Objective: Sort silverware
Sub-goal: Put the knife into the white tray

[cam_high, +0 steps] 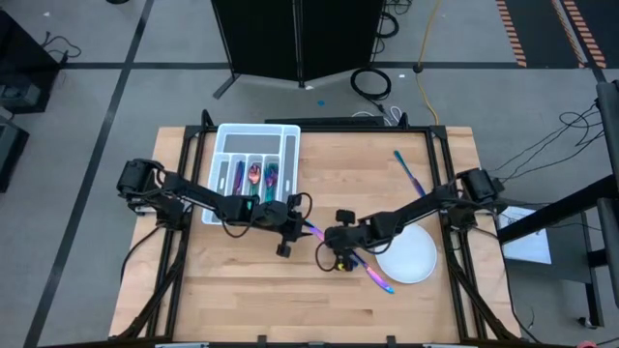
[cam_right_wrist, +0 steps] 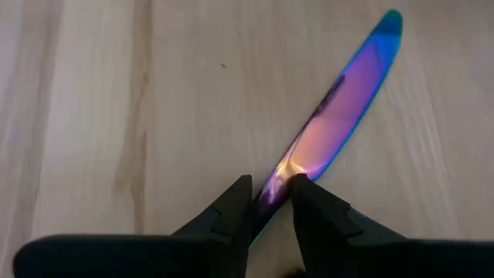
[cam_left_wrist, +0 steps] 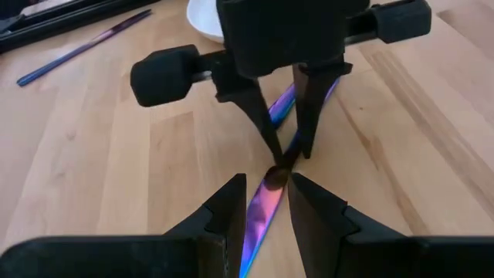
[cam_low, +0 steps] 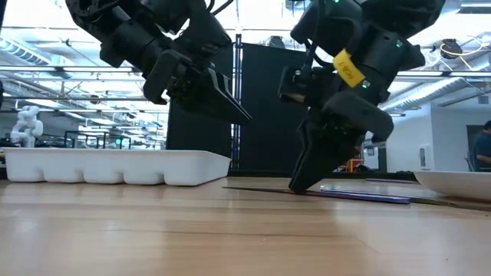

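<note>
The sorting is partly done. The white tray [cam_high: 287,135] at the far left of the surface [cam_high: 242,300] already holds a few pieces of silverware [cam_high: 255,175] in its slots, at least three by the high view, though their kinds are hard to tell.

Three pieces remain out, two of them at mid-surface. A knife [cam_right_wrist: 332,123] lies flat on the wood at mid-surface, just beside the round white plate [cam_high: 411,259]. The right end effector [cam_low: 301,182] stands tip-down on it, its fingers narrowed onto the knife near the blade's base; the knife is not yet lifted. The left end effector [cam_left_wrist: 262,202] hangs just above the same knife from the tray side, its fingers part-way apart, gripping nothing as far as I can tell.

Another piece [cam_high: 411,176] lies near the far right edge, its kind unclear.
</note>
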`<act>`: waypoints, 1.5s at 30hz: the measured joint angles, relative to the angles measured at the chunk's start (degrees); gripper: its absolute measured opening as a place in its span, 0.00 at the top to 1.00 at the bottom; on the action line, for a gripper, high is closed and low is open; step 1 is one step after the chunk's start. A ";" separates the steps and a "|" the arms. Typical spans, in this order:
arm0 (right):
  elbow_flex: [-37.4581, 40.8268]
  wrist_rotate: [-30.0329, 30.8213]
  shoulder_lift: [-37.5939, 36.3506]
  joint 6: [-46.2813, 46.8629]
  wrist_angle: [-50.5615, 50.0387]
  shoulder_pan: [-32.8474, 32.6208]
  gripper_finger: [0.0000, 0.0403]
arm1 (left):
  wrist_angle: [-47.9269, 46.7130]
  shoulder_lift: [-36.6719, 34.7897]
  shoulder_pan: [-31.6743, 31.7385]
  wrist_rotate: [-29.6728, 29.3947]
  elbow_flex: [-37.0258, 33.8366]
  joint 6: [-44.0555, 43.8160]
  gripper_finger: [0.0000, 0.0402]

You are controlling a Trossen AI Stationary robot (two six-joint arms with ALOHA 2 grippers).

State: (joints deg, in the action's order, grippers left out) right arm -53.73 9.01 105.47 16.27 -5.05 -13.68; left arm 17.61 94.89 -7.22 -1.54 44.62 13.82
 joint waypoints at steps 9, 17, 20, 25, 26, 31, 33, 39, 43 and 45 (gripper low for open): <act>-0.42 0.09 0.18 9.51 -1.26 -0.68 0.80 | -1.00 0.00 0.00 0.07 0.00 0.02 0.75; -0.33 -3.37 0.25 8.19 5.10 -3.60 0.80 | -8.05 -0.83 -1.68 1.75 0.00 -1.21 0.75; -0.33 -3.44 0.57 6.87 8.81 -3.80 0.80 | -12.53 -3.54 -3.80 1.35 0.00 -3.17 0.75; -1.32 -3.34 4.67 5.44 12.88 -2.74 0.80 | -22.22 -10.41 -8.64 -3.65 0.00 -7.40 0.75; -2.43 -2.97 5.78 5.03 12.72 -2.58 0.80 | -24.05 -11.85 -9.79 -5.33 0.00 -8.36 0.75; -9.52 -1.46 7.27 3.60 2.00 -3.53 0.80 | -31.17 -17.07 -15.35 -13.28 0.00 -12.91 0.75; -11.76 -1.38 7.31 2.62 -1.30 -3.80 0.81 | -32.15 -18.02 -17.27 -15.24 0.00 -13.89 0.75; -13.27 -1.84 9.45 2.18 -0.81 -1.80 0.88 | -32.44 -18.20 -21.46 -18.27 0.00 -16.59 0.75; -13.85 -4.75 12.86 2.54 4.41 -0.36 0.93 | -33.46 -18.23 -23.46 -20.05 0.00 -19.19 0.75; -15.41 -6.63 15.66 1.84 8.05 0.16 0.96 | -34.25 -18.21 -24.34 -20.46 0.00 -20.25 0.75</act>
State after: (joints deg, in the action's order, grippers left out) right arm -69.14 2.38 121.13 18.11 3.00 -13.52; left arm -16.65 76.69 -31.56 -22.00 44.62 -6.43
